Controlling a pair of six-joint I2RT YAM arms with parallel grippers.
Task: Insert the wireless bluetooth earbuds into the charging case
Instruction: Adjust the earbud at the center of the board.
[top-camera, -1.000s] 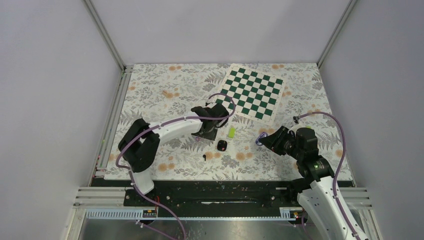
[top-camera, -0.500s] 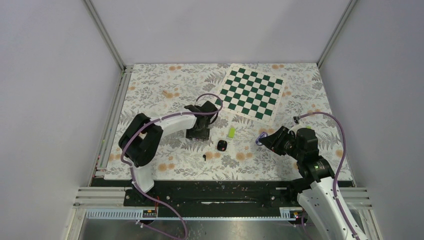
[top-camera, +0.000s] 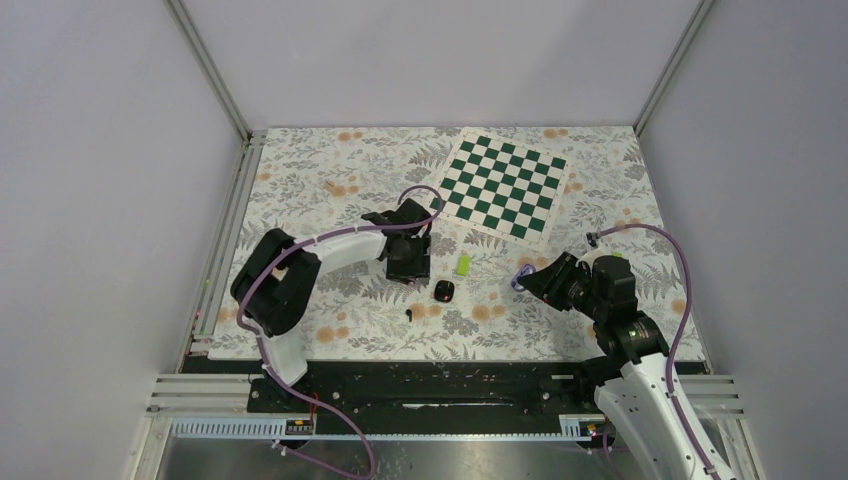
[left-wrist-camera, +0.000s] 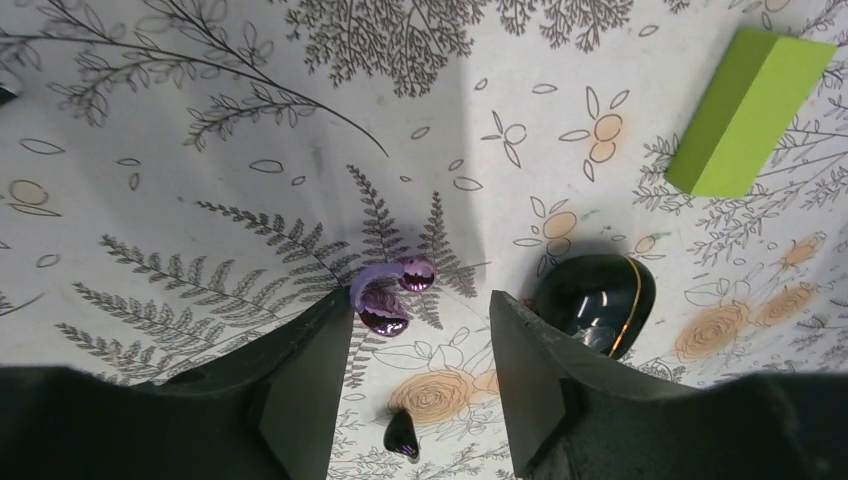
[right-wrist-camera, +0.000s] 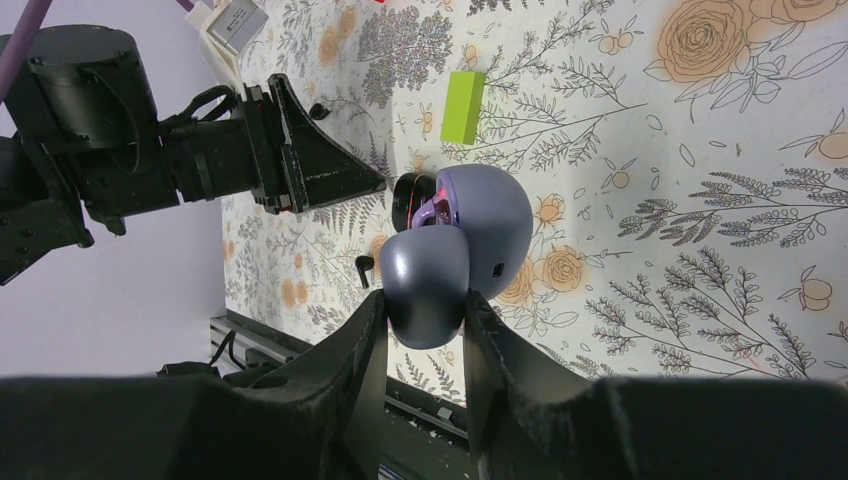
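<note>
My right gripper (right-wrist-camera: 425, 300) is shut on an open lilac-grey clamshell charging case (right-wrist-camera: 485, 225) and holds it above the mat; it shows in the top view (top-camera: 520, 278), and something purple sits inside it. My left gripper (left-wrist-camera: 420, 305) is open, low over the mat. A glossy purple clip-shaped earbud (left-wrist-camera: 383, 298) lies between its fingertips, by the left finger. A glossy black pebble-shaped case with a gold line (left-wrist-camera: 592, 298) lies just outside the right finger, also seen from above (top-camera: 444, 291). A tiny black nub (left-wrist-camera: 402, 436) lies nearer, between the fingers.
A lime-green block (top-camera: 463, 264) lies right of the left gripper. A green-and-white chessboard (top-camera: 506, 185) lies at the back right. A small tan block (top-camera: 329, 185) sits at the back left. The floral mat (top-camera: 330, 320) ends at the black front rail.
My left gripper has swung left and then come slightly right and nearer, settling over the purple earbud. The right arm and the case it holds have not moved.
</note>
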